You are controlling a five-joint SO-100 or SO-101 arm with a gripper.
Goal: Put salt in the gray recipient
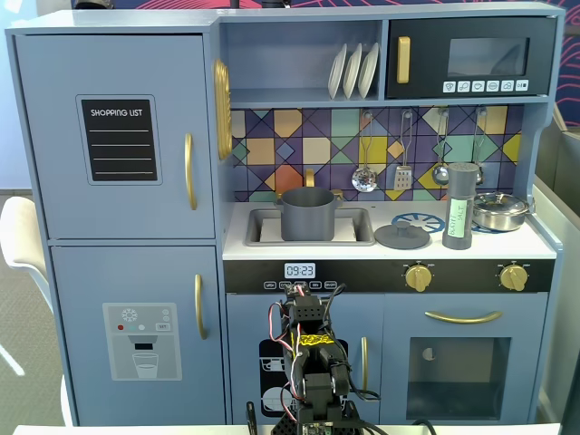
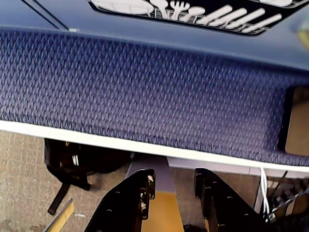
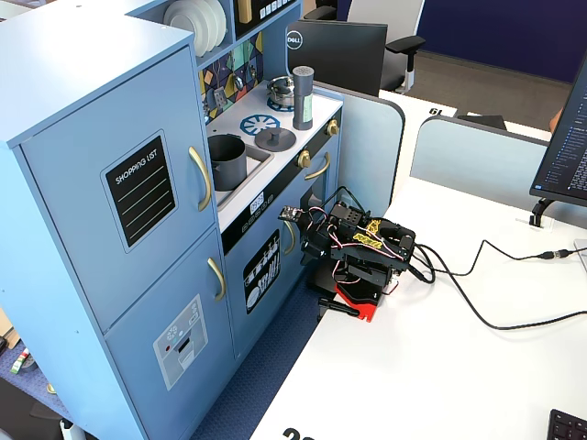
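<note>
The salt shaker [image 1: 460,207], a grey cylinder with a green label, stands upright on the toy kitchen's stovetop at the right; it also shows in the other fixed view [image 3: 303,97]. The gray pot [image 1: 308,213] sits in the sink, left of the shaker, and shows in the other fixed view too [image 3: 226,160]. My arm [image 1: 308,362] is folded low in front of the kitchen's lower doors, far below both [image 3: 358,252]. In the wrist view my gripper [image 2: 174,186] is open and empty, pointing down past the desk edge at the floor.
A grey lid [image 1: 402,236] lies on the counter between sink and shaker. A steel pot [image 1: 500,210] stands right of the shaker. Utensils [image 1: 403,149] hang above the counter. A blue fabric strip [image 2: 145,87] and a black bag [image 2: 72,159] on the floor fill the wrist view.
</note>
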